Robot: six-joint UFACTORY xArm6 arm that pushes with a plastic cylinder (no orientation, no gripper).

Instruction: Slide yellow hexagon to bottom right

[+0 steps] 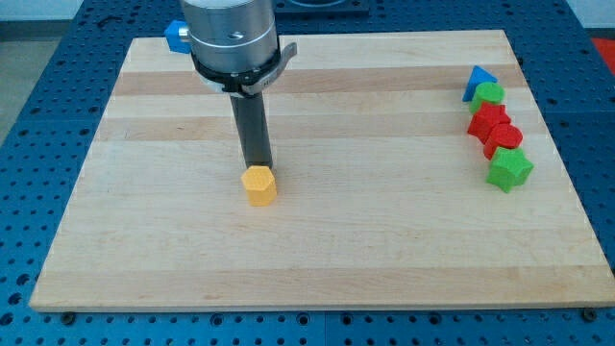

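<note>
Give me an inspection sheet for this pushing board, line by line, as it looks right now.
Surface: wooden board on blue pegboard.
Job's things: yellow hexagon, left of centre.
Clutter: at the view's right, blue triangle, green round block, two red blocks, green star block; blue block at the top left edge.
Claw: none; my tip sits just behind the hexagon.
Cables: nothing seen.
Surroundings: blue pegboard.

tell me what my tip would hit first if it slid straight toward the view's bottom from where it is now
The yellow hexagon. My tip sits just above it in the view, seemingly touching or nearly so; depth is hard to judge.
</note>
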